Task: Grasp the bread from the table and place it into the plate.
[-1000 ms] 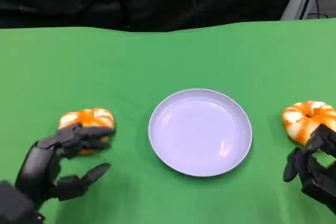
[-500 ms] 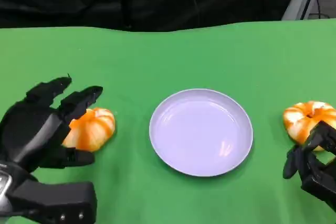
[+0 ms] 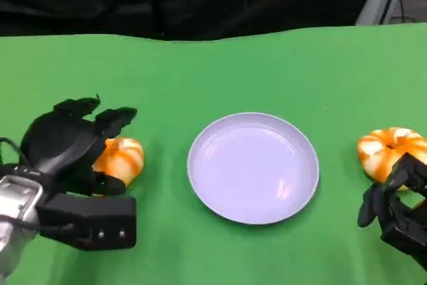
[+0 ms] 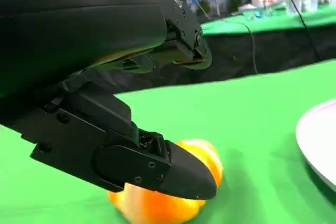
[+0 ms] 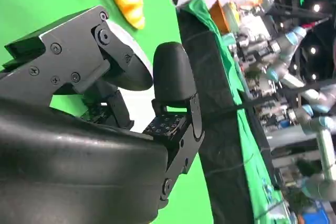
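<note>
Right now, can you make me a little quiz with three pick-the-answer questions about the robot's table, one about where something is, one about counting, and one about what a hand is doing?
1. Where is the round pale lilac plate?
A. between the two breads
B. at the table's far edge
C. under the left hand

2. How many round orange-and-white breads lie on the green table?
A. one
B. two
C. four

3. What is the black left hand doing?
A. holding a bread above the plate
B. resting inside the plate
C. reaching over the left bread, fingers spread

Answers:
1 A, one bread lies on each side of it.
2 B, the left bread and the right bread.
3 C, its fingers arch apart above the bread, which sits on the cloth.
</note>
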`<state>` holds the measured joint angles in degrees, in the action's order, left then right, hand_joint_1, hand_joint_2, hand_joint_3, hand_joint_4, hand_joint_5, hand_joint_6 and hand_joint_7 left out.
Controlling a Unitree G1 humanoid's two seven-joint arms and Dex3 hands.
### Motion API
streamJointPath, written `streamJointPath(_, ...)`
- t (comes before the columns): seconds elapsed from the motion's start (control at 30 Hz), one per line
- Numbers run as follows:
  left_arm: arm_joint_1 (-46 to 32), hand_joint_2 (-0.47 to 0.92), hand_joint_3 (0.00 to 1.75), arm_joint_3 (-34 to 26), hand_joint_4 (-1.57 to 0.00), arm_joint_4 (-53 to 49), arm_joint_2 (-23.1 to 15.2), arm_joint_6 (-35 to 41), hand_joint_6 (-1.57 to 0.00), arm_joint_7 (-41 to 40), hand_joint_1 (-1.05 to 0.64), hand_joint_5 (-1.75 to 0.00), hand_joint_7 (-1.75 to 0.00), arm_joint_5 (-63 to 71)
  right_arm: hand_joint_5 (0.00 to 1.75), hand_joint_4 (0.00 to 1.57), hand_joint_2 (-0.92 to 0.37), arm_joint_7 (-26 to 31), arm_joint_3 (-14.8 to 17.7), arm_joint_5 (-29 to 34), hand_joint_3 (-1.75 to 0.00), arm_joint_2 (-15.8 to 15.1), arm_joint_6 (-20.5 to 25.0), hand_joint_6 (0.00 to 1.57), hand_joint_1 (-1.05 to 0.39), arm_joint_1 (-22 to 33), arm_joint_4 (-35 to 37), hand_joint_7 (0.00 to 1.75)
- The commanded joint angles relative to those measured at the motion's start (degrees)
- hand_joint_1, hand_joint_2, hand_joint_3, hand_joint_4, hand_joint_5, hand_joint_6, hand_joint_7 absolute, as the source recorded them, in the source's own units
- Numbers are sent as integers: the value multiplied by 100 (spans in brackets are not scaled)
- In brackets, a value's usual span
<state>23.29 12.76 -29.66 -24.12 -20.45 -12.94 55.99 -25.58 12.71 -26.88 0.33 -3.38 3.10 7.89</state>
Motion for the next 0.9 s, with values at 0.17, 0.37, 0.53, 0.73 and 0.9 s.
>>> streamJointPath(0.17,693,92,27,374,-37,-1460,19,-150,-40,379,-99,-4,-1,-736,175,86,-53,117,6,19,-125,-34,13,76,-6,34,-115,159)
streamJointPath(0.37,1211,92,32,792,-35,-2358,48,-127,-37,550,-101,-2,0,-927,175,86,-54,110,-8,-13,-124,-28,8,75,-6,35,-123,159)
streamJointPath(0.53,1368,92,34,1027,-34,-2703,43,-47,-36,590,-102,-1,0,-1033,175,85,-53,110,-26,40,-123,-41,-42,75,-8,37,-122,159)
streamJointPath(0.73,1442,92,34,1165,-34,-2956,61,-52,-36,449,-102,0,0,-1144,175,86,-52,140,-23,28,-122,-27,-8,76,-9,34,-147,158)
streamJointPath(0.9,1506,92,35,1295,-36,-3140,118,-9,-36,331,-102,-1,0,-1166,175,86,-53,134,-28,56,-122,-43,-35,76,-9,48,-158,157)
